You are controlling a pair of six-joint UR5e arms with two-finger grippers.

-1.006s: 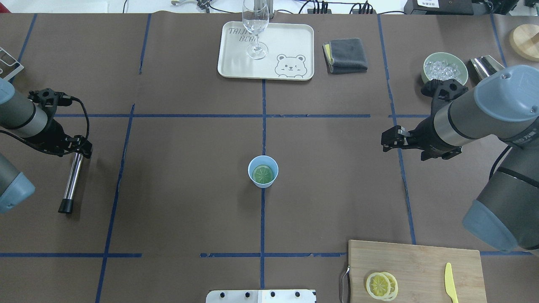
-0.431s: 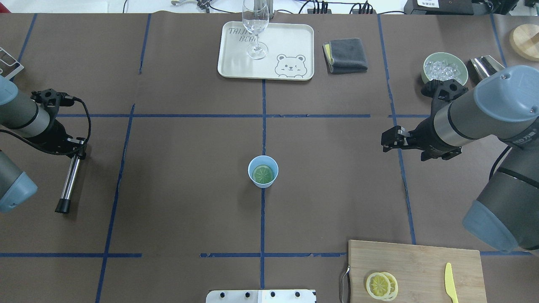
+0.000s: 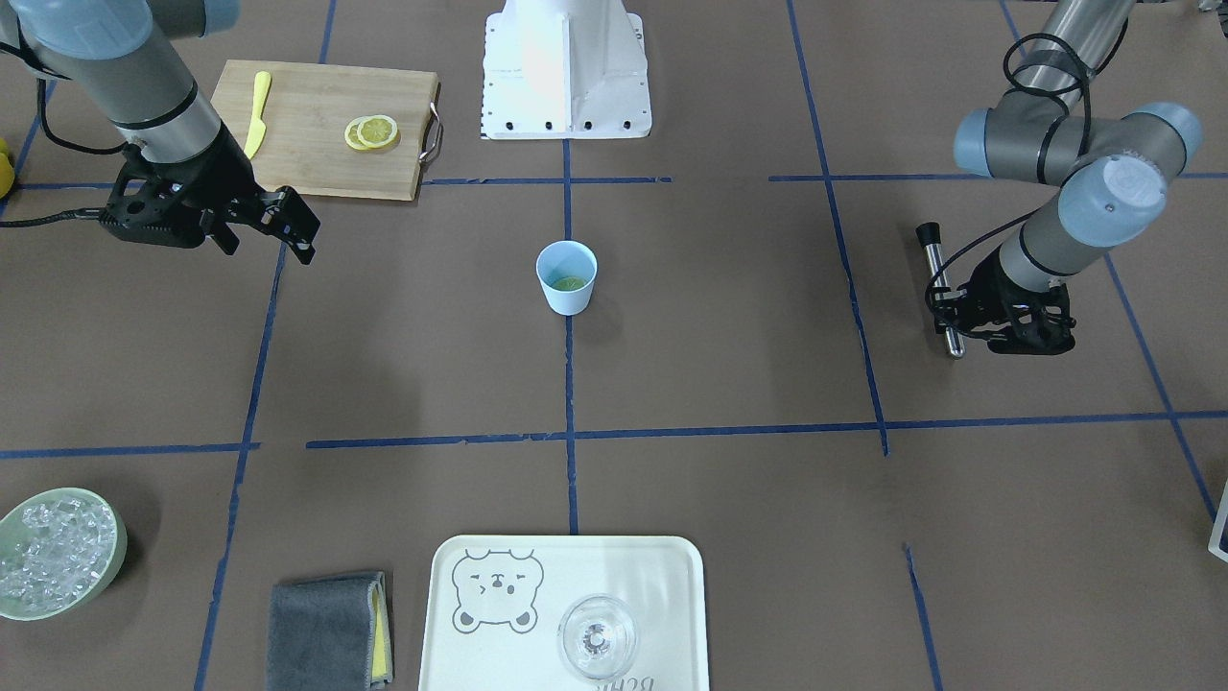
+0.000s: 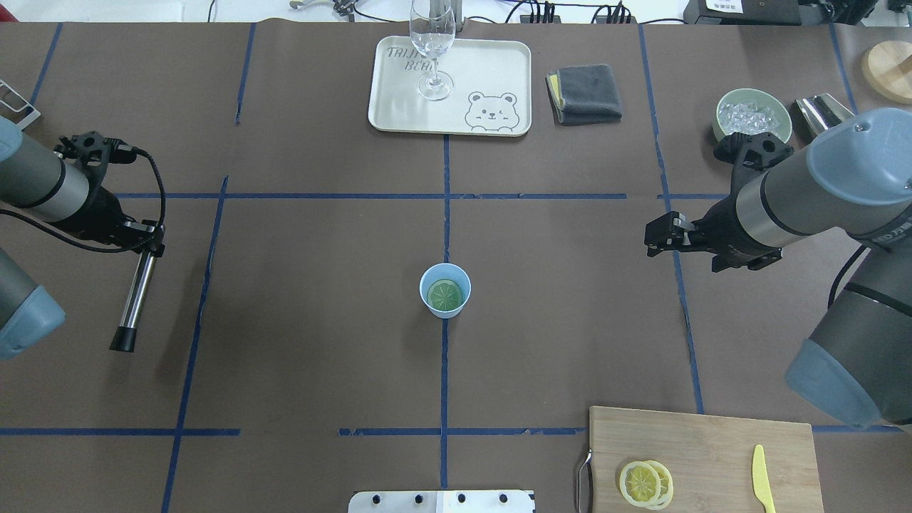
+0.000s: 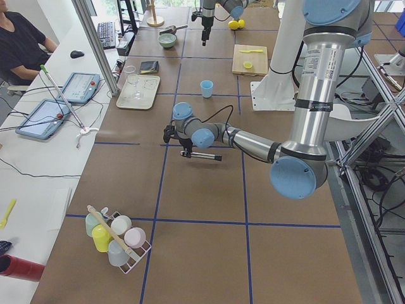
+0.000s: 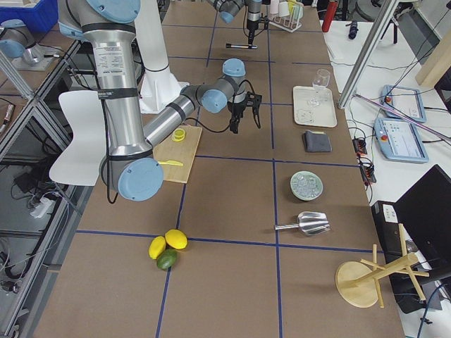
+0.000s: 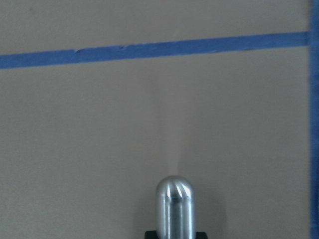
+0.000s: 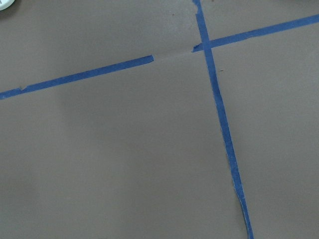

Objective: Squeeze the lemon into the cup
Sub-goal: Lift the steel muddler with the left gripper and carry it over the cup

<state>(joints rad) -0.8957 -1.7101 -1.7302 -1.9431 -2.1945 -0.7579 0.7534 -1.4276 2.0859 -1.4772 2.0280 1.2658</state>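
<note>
The light blue cup [image 4: 444, 308] [image 3: 566, 297] stands upright at the table's middle, with a lemon slice [image 4: 445, 294] [image 3: 569, 283] lying flat inside it. Two more lemon slices [image 4: 645, 484] [image 3: 372, 132] overlap on the wooden cutting board [image 4: 712, 445]. My right gripper [image 4: 659, 239] [image 3: 297, 228] is open and empty above the table, well to the right of the cup. My left gripper [image 4: 148, 246] [image 3: 955, 326] is shut on a steel rod with a black end [image 4: 134, 299] [image 3: 935, 278] [image 7: 174, 209], far left of the cup.
A cream tray [image 4: 491, 71] holding a clear glass [image 4: 432, 43] sits at the back middle, a folded grey cloth [image 4: 586, 92] beside it. A green bowl of ice [image 4: 784, 135] and a metal scoop [image 4: 819, 110] are back right. A yellow knife [image 4: 762, 479] lies on the board.
My left gripper has shifted a little right and farther back with the steel rod. The right arm, cup and lemon slices have hardly moved.
</note>
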